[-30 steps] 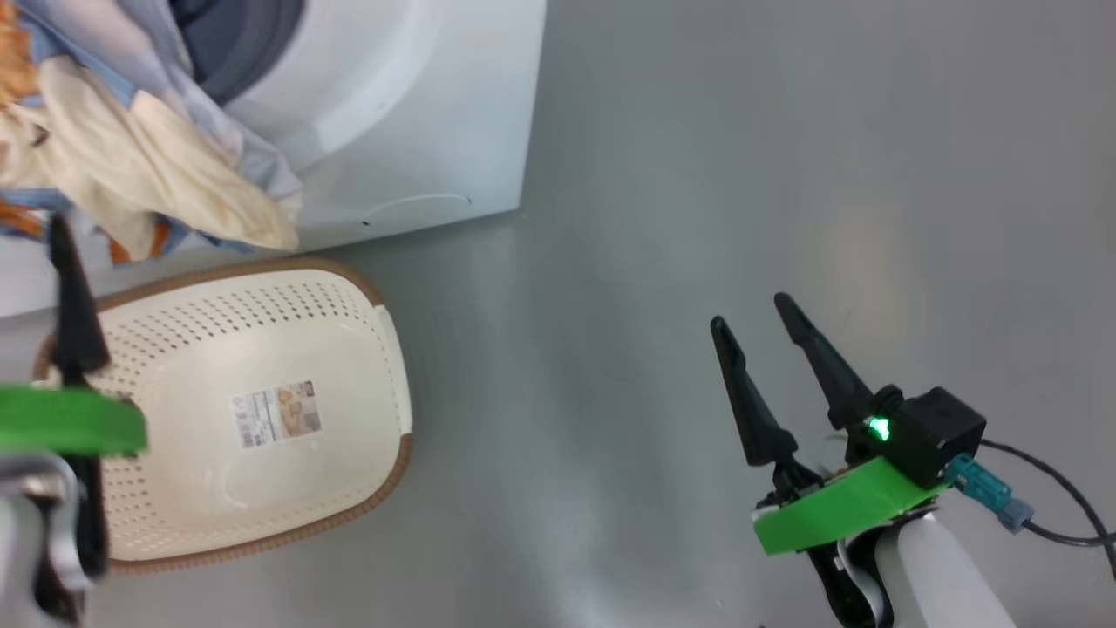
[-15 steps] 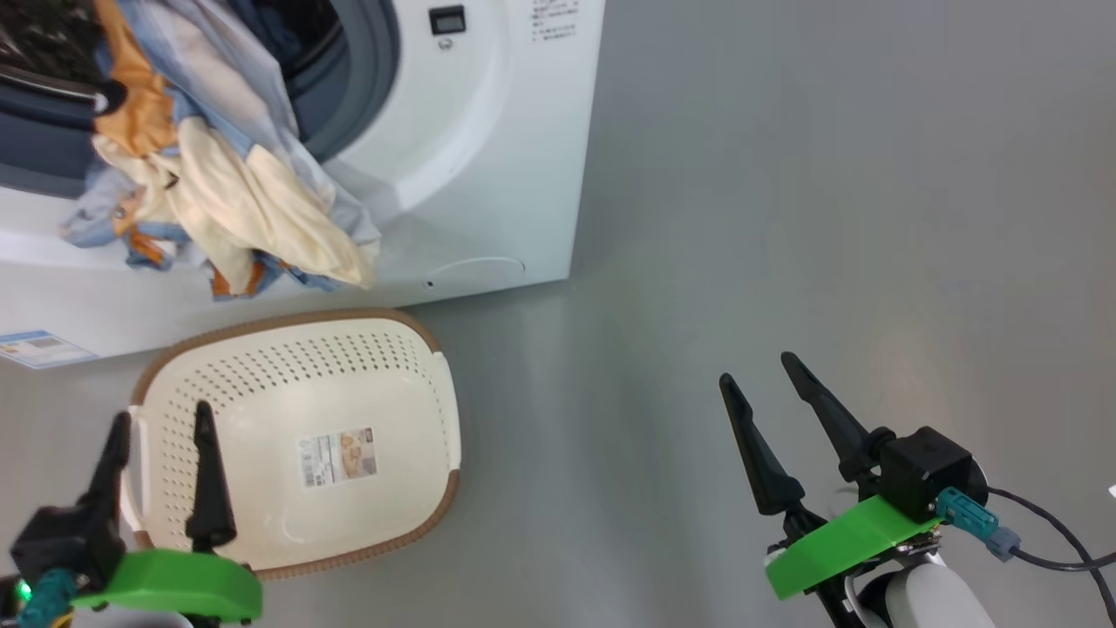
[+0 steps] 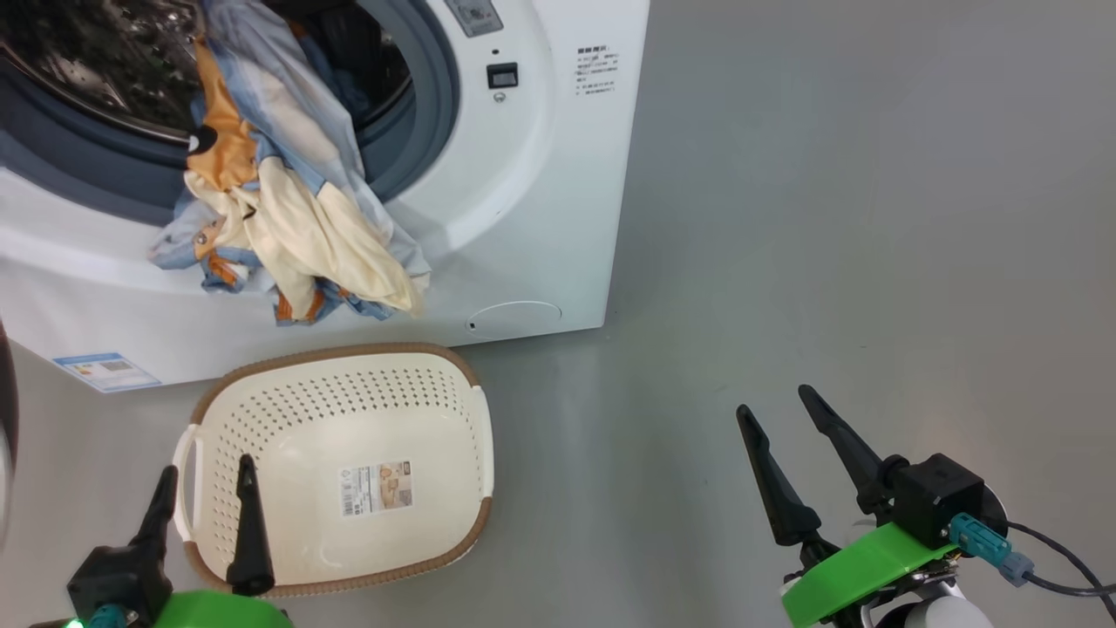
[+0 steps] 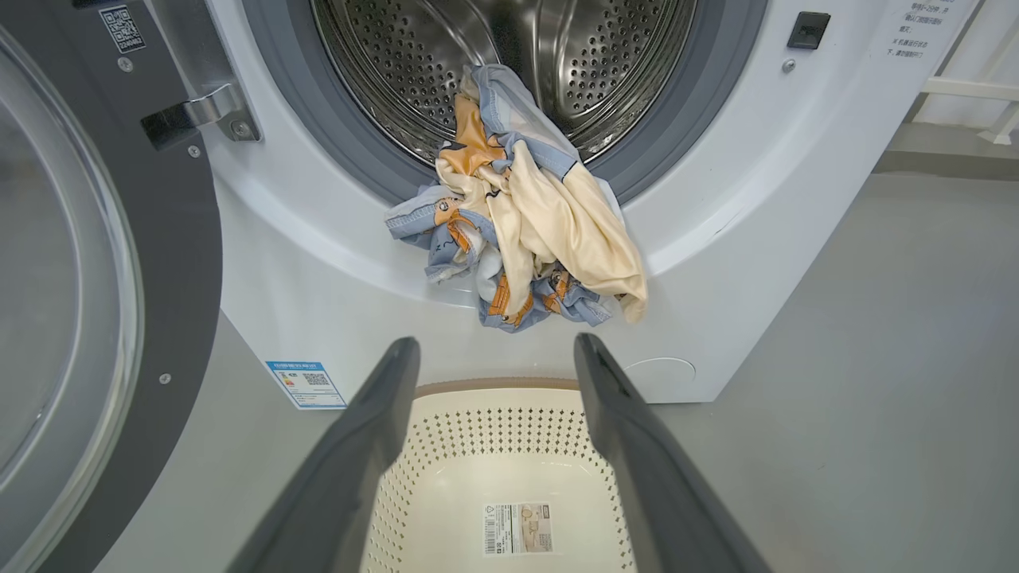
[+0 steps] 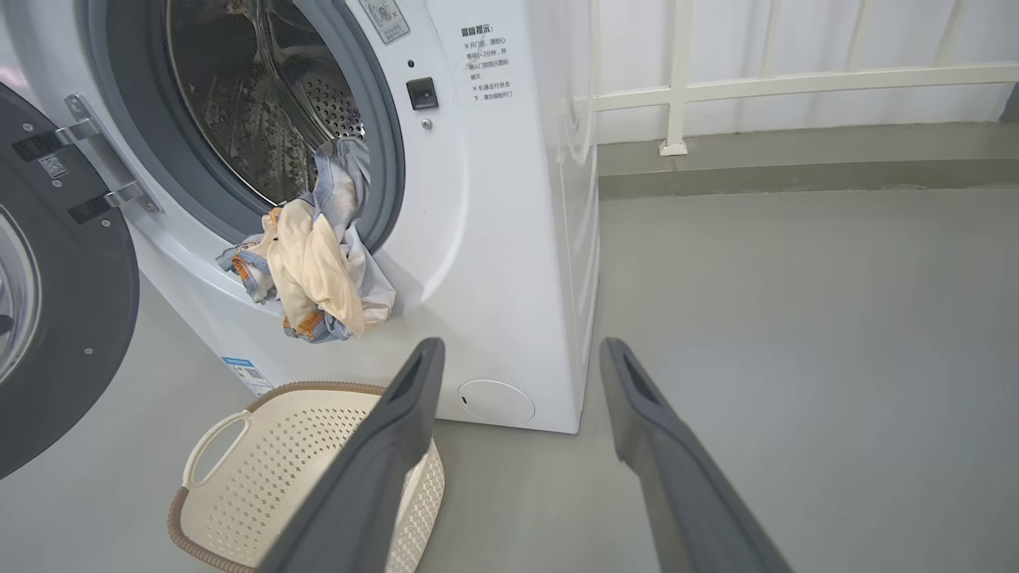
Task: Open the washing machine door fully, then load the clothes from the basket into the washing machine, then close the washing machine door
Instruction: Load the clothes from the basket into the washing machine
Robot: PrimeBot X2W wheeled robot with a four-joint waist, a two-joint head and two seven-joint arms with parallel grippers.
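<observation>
The clothes (image 3: 288, 227) hang half out of the washing machine (image 3: 558, 218) mouth, draped downward over its lip, at 12 o'clock from the left gripper (image 3: 207, 465), which hovers spread and empty above the bare basket (image 3: 349, 351). The right gripper (image 3: 772, 399), also spread and empty, sits farther off, at 4 o'clock from them.

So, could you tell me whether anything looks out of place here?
Yes: the clothes hang half out of the washing machine, draped over its seal and front above the basket; the door would likely trap them.
</observation>
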